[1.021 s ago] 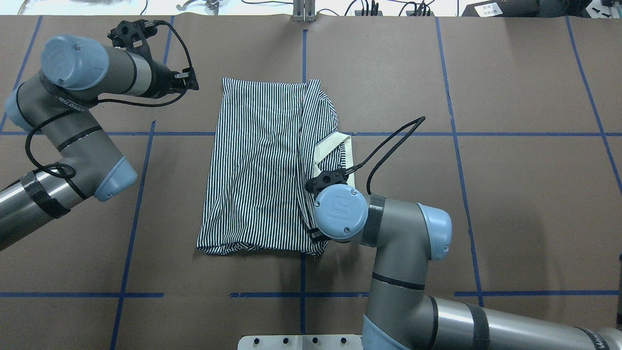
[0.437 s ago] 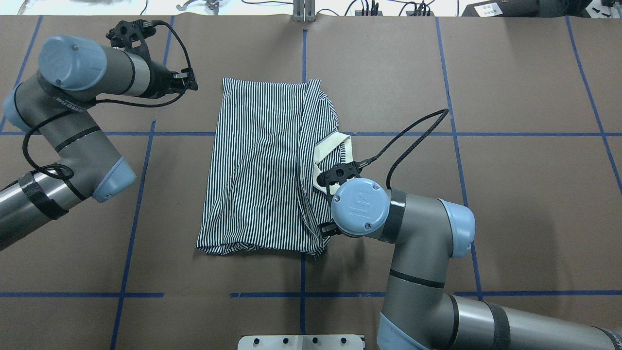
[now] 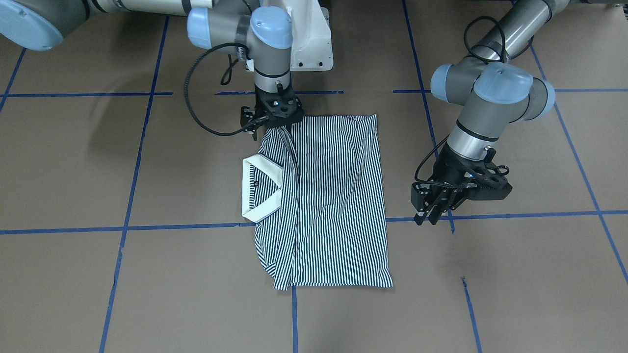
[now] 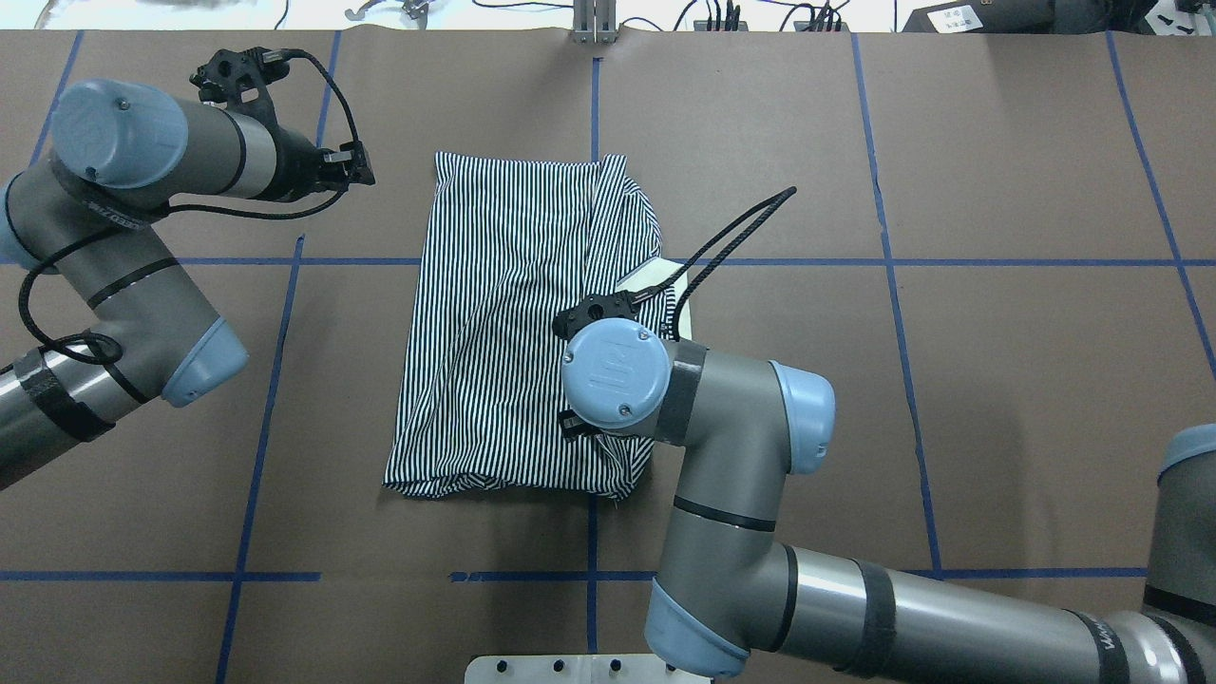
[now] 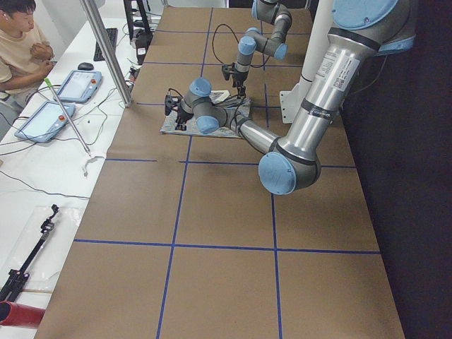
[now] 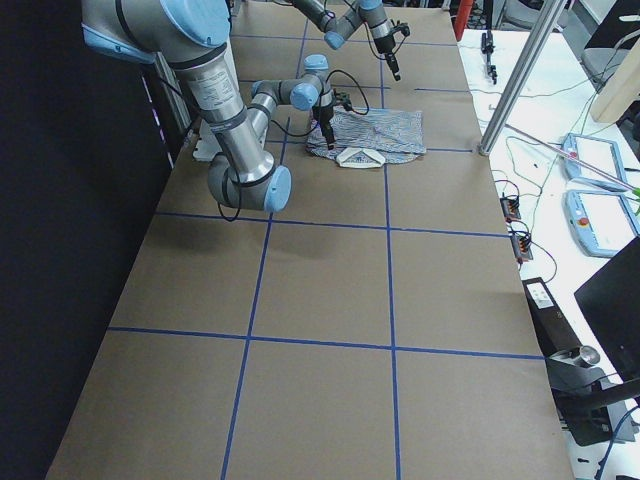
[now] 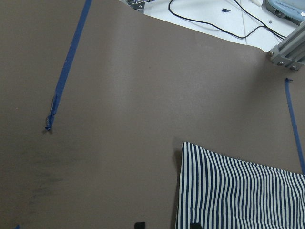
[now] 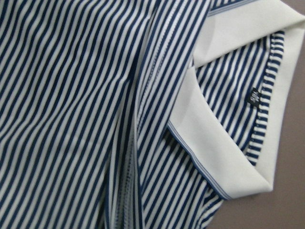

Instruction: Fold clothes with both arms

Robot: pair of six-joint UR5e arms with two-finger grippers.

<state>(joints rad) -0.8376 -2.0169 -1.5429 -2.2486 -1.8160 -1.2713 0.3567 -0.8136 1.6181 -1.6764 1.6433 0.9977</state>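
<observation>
The striped polo shirt (image 3: 333,196) lies folded into a rectangle at the table's middle (image 4: 494,332). Its cream collar (image 3: 262,189) sticks out on my right side. My right gripper (image 3: 279,126) stands over the shirt's near right corner and is wide open and holds nothing. In the overhead view my own wrist hides it. The right wrist view shows collar (image 8: 228,157) and label (image 8: 253,98) close up, with no fingers in it. My left gripper (image 3: 428,219) hovers open and empty beside the shirt's far left corner (image 7: 190,152).
Brown paper with blue tape lines (image 4: 266,380) covers the table. The white pedestal base (image 3: 309,44) stands at the near edge. Cables and tablets (image 5: 74,85) lie past the far edge by an aluminium post (image 5: 106,49). An operator (image 5: 21,35) sits there.
My right arm swung a little right, then back left over the shirt's near right part. My left arm drew slightly left, away from the shirt. The shirt's outline barely changed.
</observation>
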